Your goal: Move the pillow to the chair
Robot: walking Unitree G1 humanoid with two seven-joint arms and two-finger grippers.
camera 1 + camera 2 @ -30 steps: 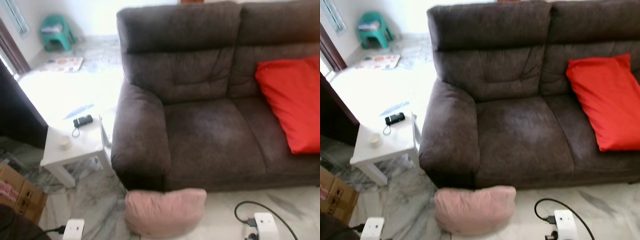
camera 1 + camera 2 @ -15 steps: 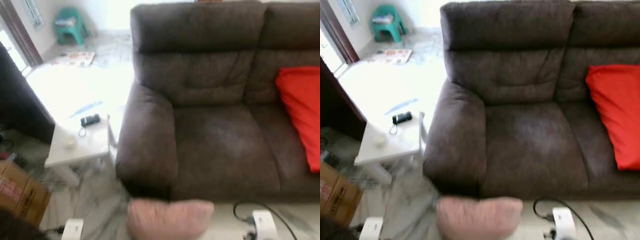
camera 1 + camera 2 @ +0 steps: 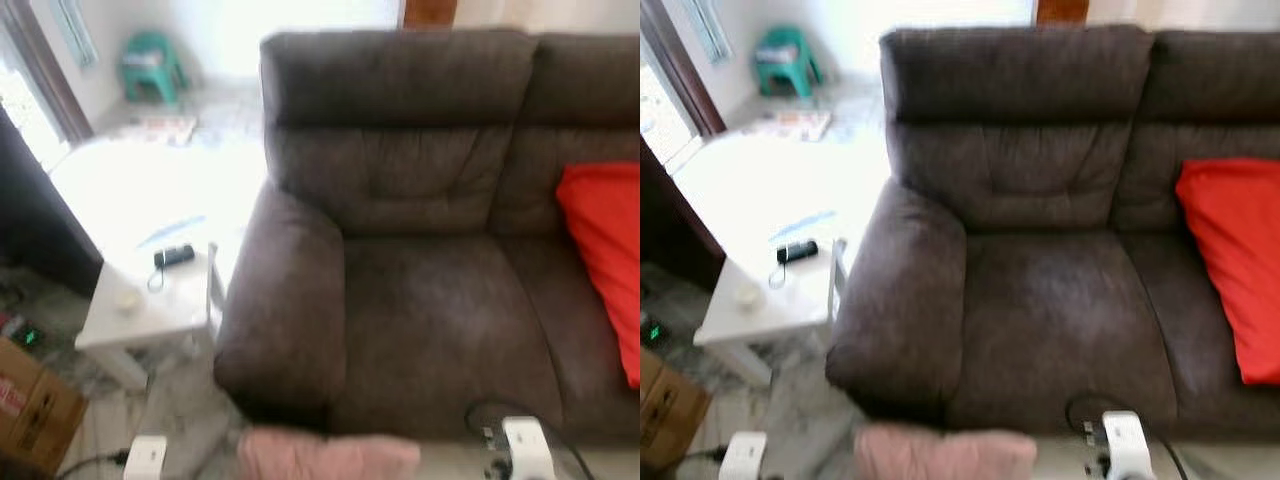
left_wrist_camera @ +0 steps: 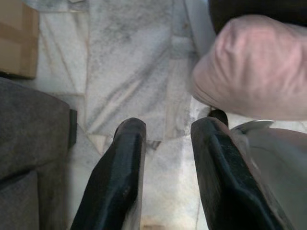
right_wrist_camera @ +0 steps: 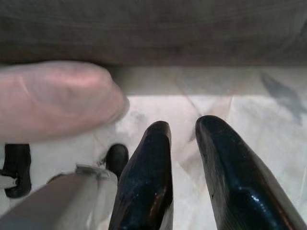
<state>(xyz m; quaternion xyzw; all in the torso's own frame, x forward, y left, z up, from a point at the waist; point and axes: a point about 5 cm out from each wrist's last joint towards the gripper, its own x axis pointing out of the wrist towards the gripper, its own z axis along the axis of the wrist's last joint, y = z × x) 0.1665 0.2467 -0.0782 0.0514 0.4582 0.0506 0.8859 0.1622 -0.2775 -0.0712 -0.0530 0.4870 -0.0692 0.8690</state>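
The pink pillow (image 3: 330,457) shows at the bottom edge of the eye views, just in front of the dark brown sofa (image 3: 430,300), between my two arms. My left gripper (image 4: 169,128) is open over the marble floor, with the pillow (image 4: 254,67) off to one side of its fingers. My right gripper (image 5: 184,125) is open too, and the pillow (image 5: 53,98) lies beside it, not between its fingers. I cannot tell whether the pillow rests on the floor or is pressed between my arms.
A red cushion (image 3: 605,260) leans on the sofa's right seat. A white side table (image 3: 150,300) with a black phone (image 3: 173,256) stands left of the armrest. A cardboard box (image 3: 30,410) sits at far left, a green stool (image 3: 150,65) at the back. A dark grey upholstered surface (image 4: 29,139) is beside my left gripper.
The whole picture has shifted and is blurred, so the camera has moved. The sofa and pillow now sit lower in the frame, and the bottom edge cuts off more of the pillow.
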